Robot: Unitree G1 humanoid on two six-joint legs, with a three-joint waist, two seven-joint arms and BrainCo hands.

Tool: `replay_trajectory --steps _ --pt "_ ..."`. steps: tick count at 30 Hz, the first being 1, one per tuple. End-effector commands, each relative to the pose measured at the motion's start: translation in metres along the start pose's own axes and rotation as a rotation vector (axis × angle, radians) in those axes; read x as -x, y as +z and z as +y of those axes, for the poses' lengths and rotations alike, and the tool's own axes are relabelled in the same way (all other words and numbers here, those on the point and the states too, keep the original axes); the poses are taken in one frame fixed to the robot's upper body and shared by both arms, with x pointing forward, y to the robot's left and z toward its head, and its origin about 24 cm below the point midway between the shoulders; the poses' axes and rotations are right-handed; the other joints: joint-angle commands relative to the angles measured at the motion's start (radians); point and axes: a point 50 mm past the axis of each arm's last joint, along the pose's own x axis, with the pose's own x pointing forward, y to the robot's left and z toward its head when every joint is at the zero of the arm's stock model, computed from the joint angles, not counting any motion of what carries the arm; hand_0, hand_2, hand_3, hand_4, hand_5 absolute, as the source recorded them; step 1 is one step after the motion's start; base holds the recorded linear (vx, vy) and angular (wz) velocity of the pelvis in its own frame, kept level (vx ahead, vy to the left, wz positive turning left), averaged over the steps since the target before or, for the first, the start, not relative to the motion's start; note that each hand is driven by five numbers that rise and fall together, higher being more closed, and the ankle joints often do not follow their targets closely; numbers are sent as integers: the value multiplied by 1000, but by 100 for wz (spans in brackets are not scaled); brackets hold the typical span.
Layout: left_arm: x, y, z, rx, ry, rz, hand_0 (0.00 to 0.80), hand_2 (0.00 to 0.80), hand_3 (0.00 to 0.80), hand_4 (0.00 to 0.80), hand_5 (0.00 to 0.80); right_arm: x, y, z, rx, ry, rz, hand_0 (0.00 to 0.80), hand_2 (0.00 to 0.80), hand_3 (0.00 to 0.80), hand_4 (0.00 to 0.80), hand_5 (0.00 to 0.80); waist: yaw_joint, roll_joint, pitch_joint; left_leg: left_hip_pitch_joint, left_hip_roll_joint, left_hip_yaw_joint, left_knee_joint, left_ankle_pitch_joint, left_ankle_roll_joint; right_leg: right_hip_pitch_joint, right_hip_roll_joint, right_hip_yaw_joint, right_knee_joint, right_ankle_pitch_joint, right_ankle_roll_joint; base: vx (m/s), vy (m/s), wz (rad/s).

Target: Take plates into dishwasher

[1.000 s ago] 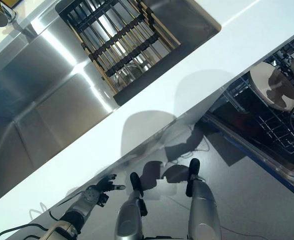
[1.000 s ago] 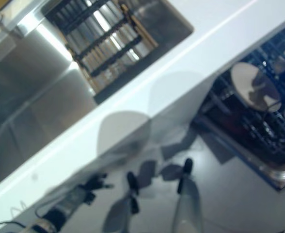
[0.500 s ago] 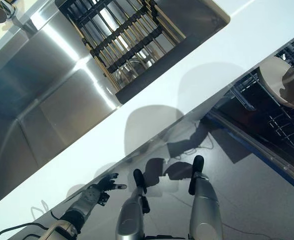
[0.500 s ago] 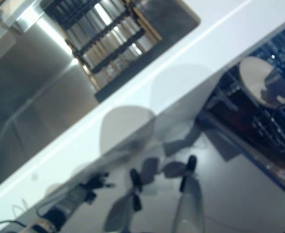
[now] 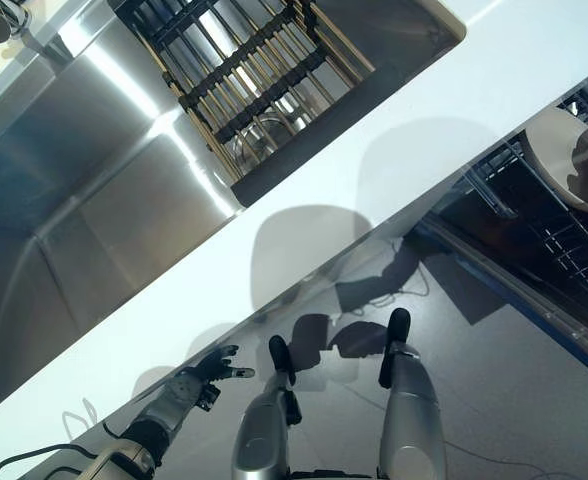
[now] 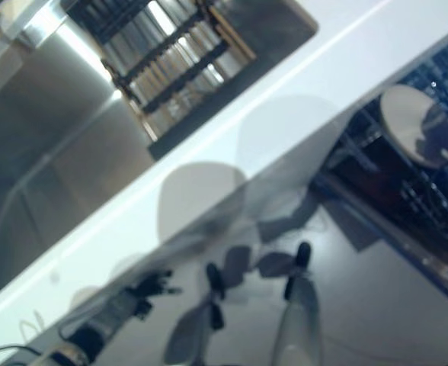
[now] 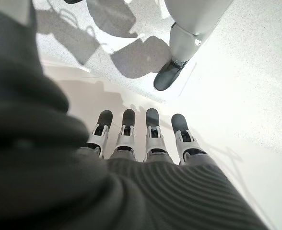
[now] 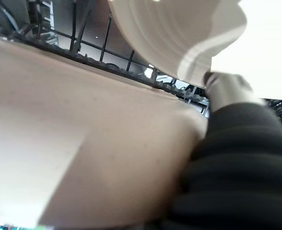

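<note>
a white counter (image 5: 394, 140) is running diagonally from the lower left to the upper right of the left eye frame. above it, in the upper left, a stainless steel sink (image 5: 94, 190) is lying with a dark slatted rack (image 5: 244, 70) sitting across its basin. a grey floor (image 5: 494, 380) is filling the lower right.

at the right edge of the frame, an open dishwasher (image 5: 534, 270) is showing its dark wire rack (image 5: 574, 250), and a beige plate (image 5: 564, 160) is standing in that rack, partly shaded.

the left hand (image 5: 206, 373) is hanging low in the lower left of the frame, below the counter edge, fingers (image 7: 151, 129) straight and side by side, holding nothing.

the right hand (image 8: 227, 91) is showing in its wrist view only as a cover and one silver part, close against a second beige plate (image 8: 83, 153) over the wire rack; whether its fingers are clasping that plate cannot be told.
</note>
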Motion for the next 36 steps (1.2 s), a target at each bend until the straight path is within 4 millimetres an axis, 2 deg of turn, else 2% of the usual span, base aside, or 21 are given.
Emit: replay_trajectory --steps 1,20,28,36 --pt "5 6 29 -11 74 -25 0 0 0 0 0 0 -21 5 10 20 88 0 0 0 0 0 -2 -39 50 -99 18 -33 114 29 -1 52 -1 -33 -18 -29 -18 0 0 0" --pt "7 2 32 -5 80 -12 0 0 0 0 0 2 -24 3 6 -7 89 0 0 0 0 0 -4 -55 44 -96 24 -32 115 24 1 66 11 -31 -28 -28 -19 0 0 0" --pt "8 -3 28 -2 80 -3 0 0 0 0 0 4 -31 -5 -12 -132 129 0 0 0 0 0 -8 -71 33 -79 30 -25 107 20 0 93 24 -33 -50 -24 -19 0 0 0" --pt "10 -10 29 17 95 21 0 0 0 0 0 11 -41 -16 -58 -256 179 0 0 0 0 0 -20 -105 12 -50 39 -11 95 13 1 135 41 -34 -87 -17 -15 -11 23 -4"
